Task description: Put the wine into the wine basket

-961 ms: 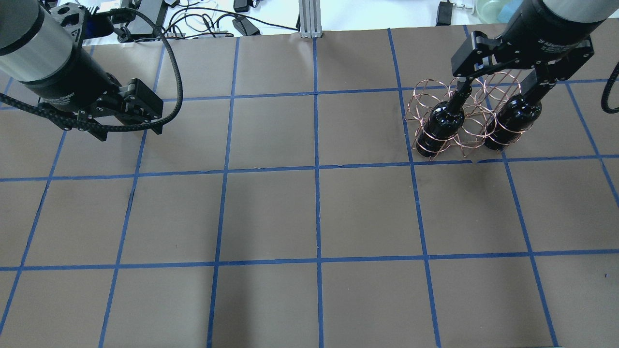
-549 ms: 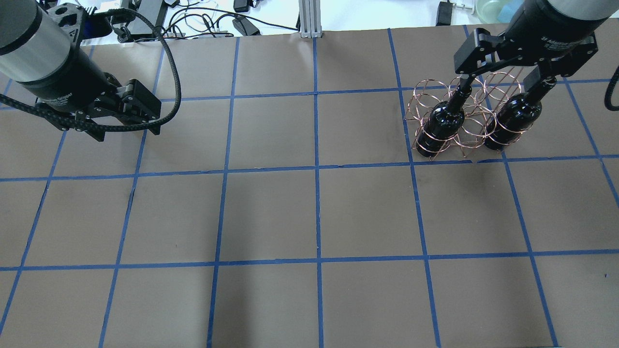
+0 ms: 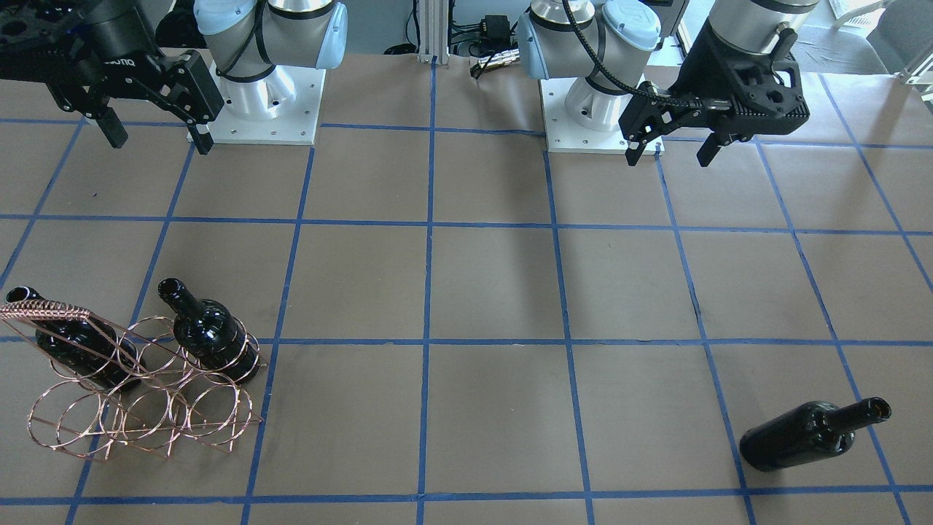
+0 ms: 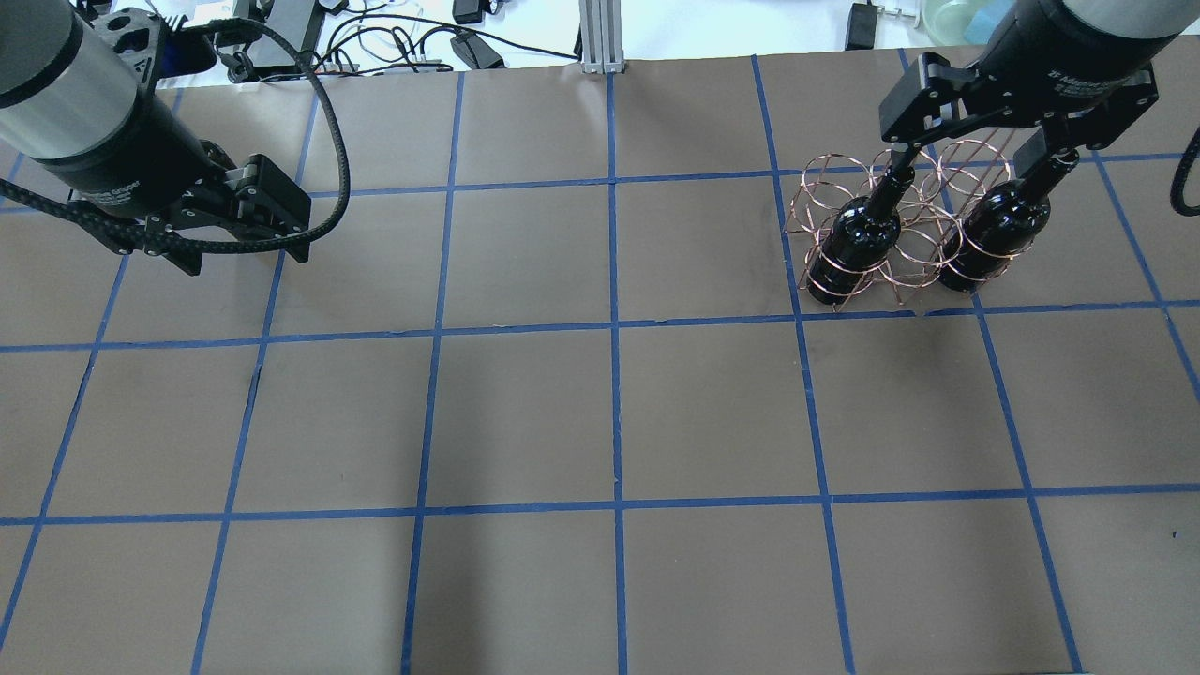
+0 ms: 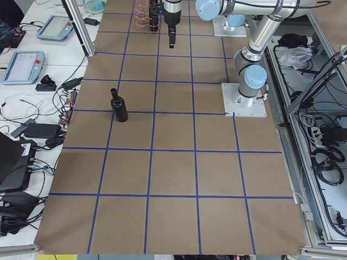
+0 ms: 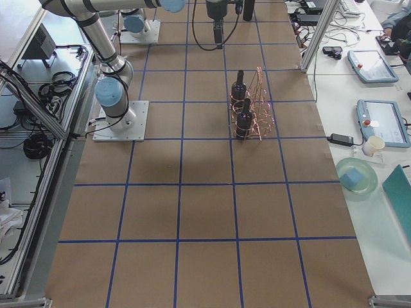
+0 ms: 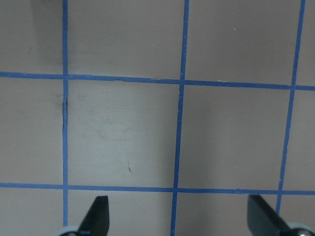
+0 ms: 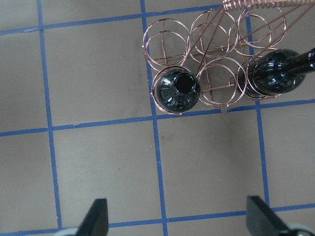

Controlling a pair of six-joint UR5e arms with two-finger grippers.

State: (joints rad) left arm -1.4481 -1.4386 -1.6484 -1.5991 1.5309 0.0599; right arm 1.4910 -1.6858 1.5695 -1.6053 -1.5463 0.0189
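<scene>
Wine [image 3: 798,441] number three is left out; two bottles [image 3: 211,337] [image 3: 73,354] sit in the wine basket [image 3: 146,397] already.
It stands upright on the table [image 3: 496,292] at my left, well apart from the basket, long axis vertical, mouth up; my left gripper [image 3: 669,152] and right gripper [image 3: 159,142] both hang spread, holding nothing.

Ahead of the right gripper [image 8: 177,219] jaws, the copper wire wine basket [image 3: 44,312] holds one glossy black bottle [image 8: 177,88] and a second bottle [image 8: 273,73] upright in its nearer row's end rings, while the third bottle [image 3: 809,437] stands upright, well apart from all jaws.
</scene>
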